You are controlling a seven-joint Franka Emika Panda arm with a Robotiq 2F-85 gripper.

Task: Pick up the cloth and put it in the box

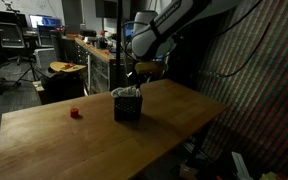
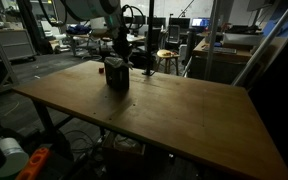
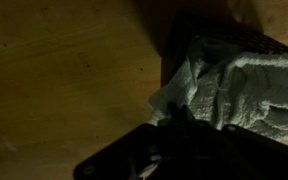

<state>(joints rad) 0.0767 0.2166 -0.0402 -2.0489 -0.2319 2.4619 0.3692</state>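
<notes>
A white cloth (image 3: 246, 88) lies bunched in the top of a small dark box (image 3: 169, 50) in the wrist view. The box (image 1: 129, 106) stands upright near the middle of the wooden table (image 1: 94, 140), and the cloth (image 1: 129, 92) shows at its rim. The box also shows in an exterior view (image 2: 116, 74). My gripper (image 3: 176, 113) is just above the box's edge, with its dark fingertips together on the cloth's near edge. In both exterior views the gripper (image 1: 134, 76) (image 2: 119, 52) hangs right over the box. The inside of the box is hidden by the cloth.
A small red object (image 1: 75, 113) lies on the table beside the box. Office chairs, a stool (image 1: 66, 68) and benches stand beyond the table's far edge. A patterned wall panel (image 1: 259, 80) stands close to one side.
</notes>
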